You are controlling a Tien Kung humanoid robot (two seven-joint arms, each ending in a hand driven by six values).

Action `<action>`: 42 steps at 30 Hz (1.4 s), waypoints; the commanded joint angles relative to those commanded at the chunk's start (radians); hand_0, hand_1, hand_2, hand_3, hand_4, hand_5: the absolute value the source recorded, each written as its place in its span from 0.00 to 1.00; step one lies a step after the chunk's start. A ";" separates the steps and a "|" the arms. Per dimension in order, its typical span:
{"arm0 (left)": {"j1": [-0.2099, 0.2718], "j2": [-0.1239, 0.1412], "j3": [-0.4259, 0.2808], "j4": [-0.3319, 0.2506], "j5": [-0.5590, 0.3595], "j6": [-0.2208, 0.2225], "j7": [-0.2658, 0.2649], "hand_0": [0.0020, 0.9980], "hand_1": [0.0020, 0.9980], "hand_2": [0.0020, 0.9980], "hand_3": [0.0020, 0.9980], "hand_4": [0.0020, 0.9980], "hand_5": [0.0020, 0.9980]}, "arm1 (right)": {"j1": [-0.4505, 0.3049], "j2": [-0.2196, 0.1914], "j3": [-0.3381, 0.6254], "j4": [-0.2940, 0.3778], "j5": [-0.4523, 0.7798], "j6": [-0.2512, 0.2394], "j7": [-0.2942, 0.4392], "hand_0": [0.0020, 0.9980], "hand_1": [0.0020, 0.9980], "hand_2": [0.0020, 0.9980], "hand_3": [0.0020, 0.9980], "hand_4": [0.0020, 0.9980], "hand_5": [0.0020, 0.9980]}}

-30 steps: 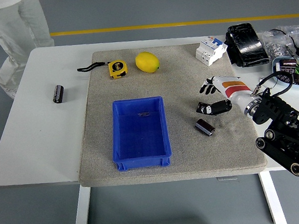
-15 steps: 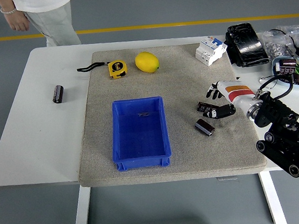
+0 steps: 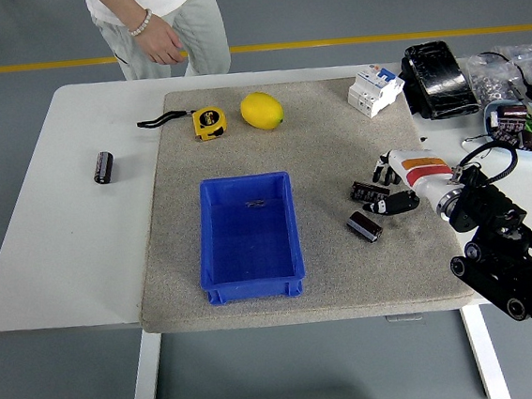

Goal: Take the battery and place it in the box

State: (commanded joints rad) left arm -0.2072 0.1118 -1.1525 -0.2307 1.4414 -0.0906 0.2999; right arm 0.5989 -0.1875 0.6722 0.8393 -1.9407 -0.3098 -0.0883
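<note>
Bare mat (image 3: 318, 157) separates box (image 3: 249, 236) from battery (image 3: 364, 227), right hand (image 3: 392, 187) fingers unclenched just above.

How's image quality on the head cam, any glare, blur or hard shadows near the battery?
Head view: lighting is even and diffuse, no glare on the white table; the blue box and battery on the mat are sharp, with only faint shadows; the right hand just above the battery is in focus too, though its dark fingers are hard to separate.
</note>
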 joint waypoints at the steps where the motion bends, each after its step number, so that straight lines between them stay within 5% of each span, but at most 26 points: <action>1: 0.000 0.000 0.000 0.000 0.001 0.000 0.000 0.78 0.80 0.83 0.68 0.75 0.65 | 0.001 0.002 -0.002 0.000 -0.001 -0.003 -0.001 0.36 0.43 0.44 0.49 0.98 0.37; 25: 0.003 -0.001 -0.009 -0.002 0.016 -0.003 0.003 0.78 0.80 0.83 0.68 0.75 0.66 | 0.008 0.017 -0.027 -0.034 -0.020 -0.048 -0.006 0.31 0.38 0.41 0.45 0.87 0.30; 26: 0.003 -0.001 -0.010 -0.002 0.017 -0.004 0.003 0.78 0.80 0.83 0.68 0.75 0.66 | 0.008 0.016 -0.027 -0.033 -0.020 -0.049 -0.006 0.25 0.36 0.40 0.46 0.95 0.20; 42: 0.000 0.000 -0.005 -0.002 0.012 -0.003 0.003 0.78 0.80 0.83 0.68 0.75 0.66 | 0.015 0.019 -0.027 -0.039 -0.045 -0.043 -0.007 0.23 0.33 0.37 0.46 0.99 0.14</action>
State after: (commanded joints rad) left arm -0.2072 0.1116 -1.1579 -0.2324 1.4538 -0.0940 0.3025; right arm 0.6136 -0.1682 0.6449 0.8003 -1.9857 -0.3529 -0.0958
